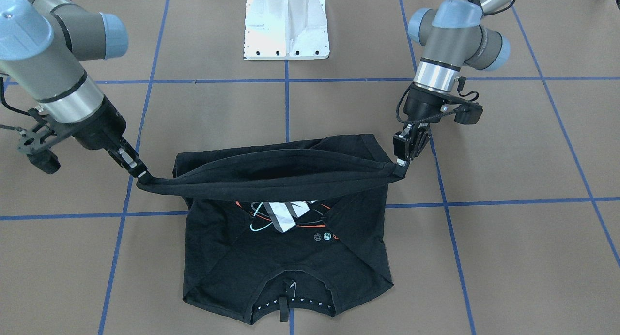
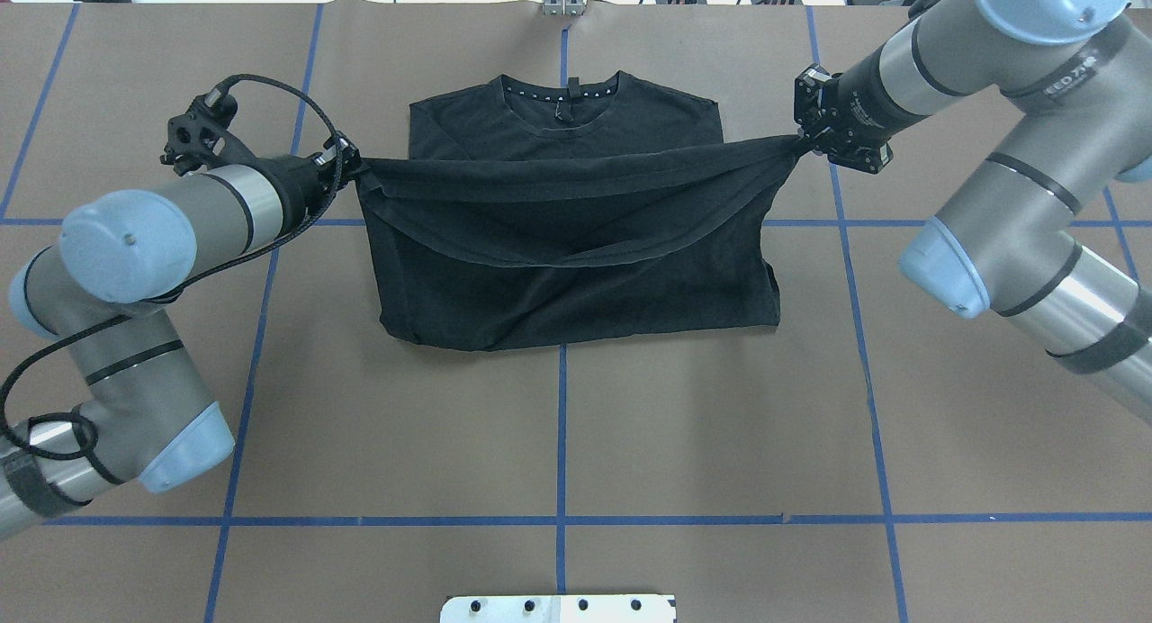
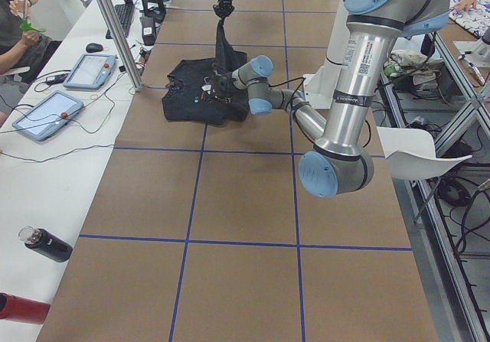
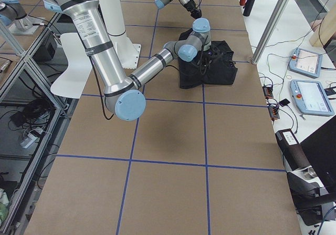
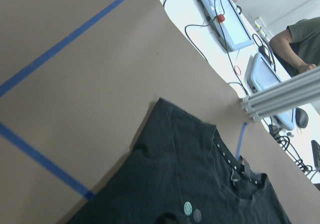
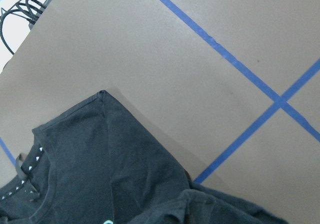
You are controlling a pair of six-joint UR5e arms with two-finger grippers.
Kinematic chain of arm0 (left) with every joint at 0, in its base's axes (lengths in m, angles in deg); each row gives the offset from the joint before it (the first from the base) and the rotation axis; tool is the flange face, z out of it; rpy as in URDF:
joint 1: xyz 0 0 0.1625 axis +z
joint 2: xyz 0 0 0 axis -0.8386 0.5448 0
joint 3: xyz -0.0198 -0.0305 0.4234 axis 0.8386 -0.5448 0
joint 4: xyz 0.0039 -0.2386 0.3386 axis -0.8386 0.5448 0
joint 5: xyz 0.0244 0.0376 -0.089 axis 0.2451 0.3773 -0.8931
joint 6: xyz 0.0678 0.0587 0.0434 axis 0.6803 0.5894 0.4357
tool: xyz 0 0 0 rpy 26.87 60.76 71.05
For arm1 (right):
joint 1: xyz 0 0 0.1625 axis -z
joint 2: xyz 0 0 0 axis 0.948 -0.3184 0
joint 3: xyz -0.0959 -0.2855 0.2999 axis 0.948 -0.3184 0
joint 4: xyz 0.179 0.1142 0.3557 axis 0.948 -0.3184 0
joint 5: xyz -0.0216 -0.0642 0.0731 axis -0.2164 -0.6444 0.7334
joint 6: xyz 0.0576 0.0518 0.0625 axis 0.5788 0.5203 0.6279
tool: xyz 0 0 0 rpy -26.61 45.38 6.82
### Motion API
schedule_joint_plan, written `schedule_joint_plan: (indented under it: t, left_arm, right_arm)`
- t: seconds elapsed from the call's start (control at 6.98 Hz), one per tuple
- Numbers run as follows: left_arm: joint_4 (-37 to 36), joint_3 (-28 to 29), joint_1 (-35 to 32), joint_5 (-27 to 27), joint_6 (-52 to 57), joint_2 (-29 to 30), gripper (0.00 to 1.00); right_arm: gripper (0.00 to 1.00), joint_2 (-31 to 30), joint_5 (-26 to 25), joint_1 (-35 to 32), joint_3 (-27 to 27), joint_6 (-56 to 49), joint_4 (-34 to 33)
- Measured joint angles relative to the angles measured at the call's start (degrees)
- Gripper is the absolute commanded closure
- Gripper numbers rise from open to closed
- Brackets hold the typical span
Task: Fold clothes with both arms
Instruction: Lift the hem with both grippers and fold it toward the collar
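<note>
The black T-shirt (image 1: 290, 257) lies on the brown table, collar away from the robot, sleeves folded in. Its orbit logo (image 1: 286, 216) and small globe icons (image 1: 322, 236) show in the front-facing view. My left gripper (image 2: 351, 164) is shut on one corner of the hem. My right gripper (image 2: 801, 146) is shut on the other corner. The hem edge (image 2: 576, 177) hangs stretched between them, lifted over the shirt's middle (image 2: 576, 281). In the front-facing view the left gripper (image 1: 402, 163) is at the right and the right gripper (image 1: 140, 173) at the left. The wrist views show the shirt (image 5: 200, 184) (image 6: 100, 164) and the table.
The white pedestal base (image 2: 558, 608) stands at the robot's side of the table. Blue tape lines (image 2: 562, 425) cross the brown surface. A side bench along the far edge holds tablets (image 3: 46, 115), an aluminium post (image 3: 115, 32) and bottles (image 3: 46, 244); a person sits there.
</note>
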Motion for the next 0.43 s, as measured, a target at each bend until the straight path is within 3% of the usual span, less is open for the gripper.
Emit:
schedule_joint_plan:
  t: [0.43]
  left_arm:
    - [4.1,14.3,-3.6,-0.4,1.0,7.7,1.00]
  right_arm:
    - [1.00,4.7,-5.0,-0.1,-9.5,-4.3,0.4]
